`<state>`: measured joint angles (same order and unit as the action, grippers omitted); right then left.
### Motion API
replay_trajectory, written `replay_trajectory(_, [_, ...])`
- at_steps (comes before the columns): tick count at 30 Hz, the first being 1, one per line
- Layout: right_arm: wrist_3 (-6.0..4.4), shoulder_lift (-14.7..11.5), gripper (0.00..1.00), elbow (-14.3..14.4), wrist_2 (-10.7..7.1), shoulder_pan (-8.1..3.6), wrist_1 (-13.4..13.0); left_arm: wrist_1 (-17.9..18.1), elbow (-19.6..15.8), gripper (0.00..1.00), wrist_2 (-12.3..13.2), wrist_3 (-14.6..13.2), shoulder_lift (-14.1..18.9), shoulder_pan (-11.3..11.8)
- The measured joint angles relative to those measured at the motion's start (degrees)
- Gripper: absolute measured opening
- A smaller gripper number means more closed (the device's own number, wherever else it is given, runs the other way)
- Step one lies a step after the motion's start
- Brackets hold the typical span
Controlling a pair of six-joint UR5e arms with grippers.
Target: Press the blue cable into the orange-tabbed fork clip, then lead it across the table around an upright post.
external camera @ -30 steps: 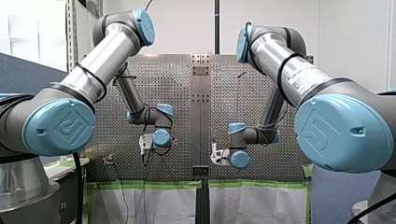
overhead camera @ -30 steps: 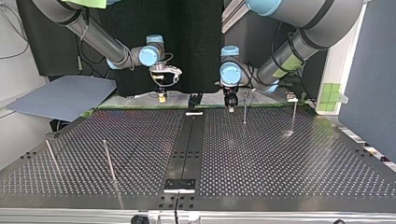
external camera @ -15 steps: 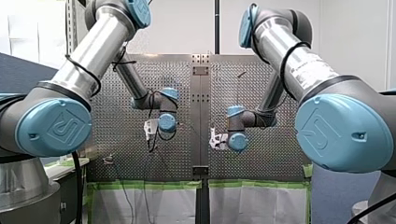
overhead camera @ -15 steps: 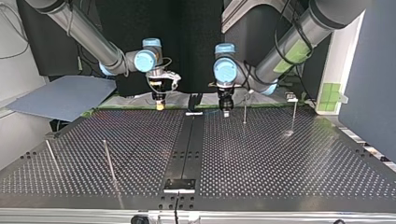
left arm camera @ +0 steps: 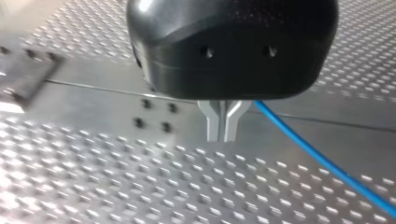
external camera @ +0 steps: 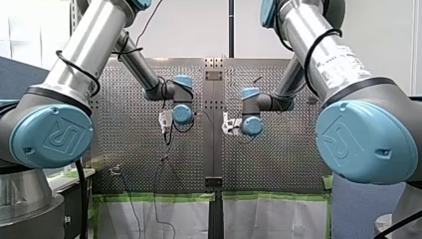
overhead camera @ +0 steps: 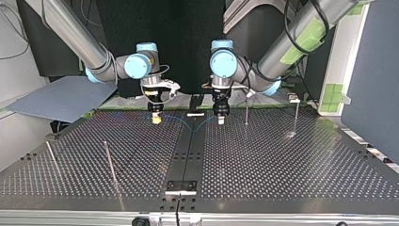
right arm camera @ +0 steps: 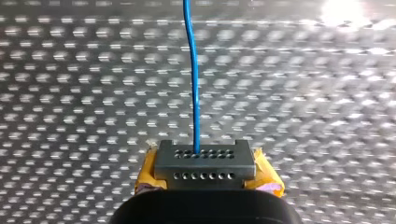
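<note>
The thin blue cable (overhead camera: 188, 123) sags in a shallow arc between my two grippers over the table's middle strip. In the top view my left gripper (overhead camera: 220, 119) hangs at the right of the strip and my right gripper (overhead camera: 155, 118), with yellow pads, at its left. In the left wrist view the metal fingers (left arm camera: 223, 135) are pressed together, and the blue cable (left arm camera: 327, 165) leaves from behind them to one side. In the right wrist view the right gripper (right arm camera: 204, 156) is shut on a dark block with holes, from which the cable (right arm camera: 192, 84) runs straight ahead. I see no orange tab.
Thin upright posts stand on the perforated table: two (overhead camera: 246, 113) (overhead camera: 296, 115) at the top view's right near the far edge, two leaning ones (overhead camera: 109, 162) (overhead camera: 51, 157) at its left. A small fixture (overhead camera: 294, 99) sits at the far right edge. A black plate (overhead camera: 181, 186) lies on the middle strip.
Both arms have swung from the table's far edge in over the perforated surface, toward the top view's camera. The blue cable now shows between the two grippers.
</note>
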<state>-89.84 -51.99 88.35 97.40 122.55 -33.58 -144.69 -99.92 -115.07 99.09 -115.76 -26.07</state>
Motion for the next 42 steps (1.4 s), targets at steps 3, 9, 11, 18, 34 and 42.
replay_trajectory(3, [0.0,-1.78,0.0,-0.16,0.0,0.07,0.67,-0.85,0.39,0.0,0.0,-0.07,1.87,-0.26])
replay_trajectory(9, [0.0,-5.41,0.0,-0.21,-0.08,0.21,1.65,-3.41,2.49,0.0,-0.03,-0.29,5.52,-0.9])
replay_trajectory(11, [0.0,-6.68,0.0,-0.29,-0.13,0.24,2.04,-4.28,3.38,0.0,-0.06,-0.35,6.13,-1.22])
replay_trajectory(18, [0.03,-10.48,0.0,-1.23,-0.25,0.34,3.78,-7.31,6.66,0.0,-0.1,-0.37,6.54,-2.03])
replay_trajectory(34, [0.18,-18.82,0.0,-3.73,-0.36,0.37,8.19,-9.94,10.35,0.0,-1.08,-0.21,8.24,-2.24])
replay_trajectory(42, [-0.16,-20.59,0.0,-4.25,-0.02,-0.24,9.34,-12.36,13.73,0.0,-0.81,-0.65,8.31,-2.55])
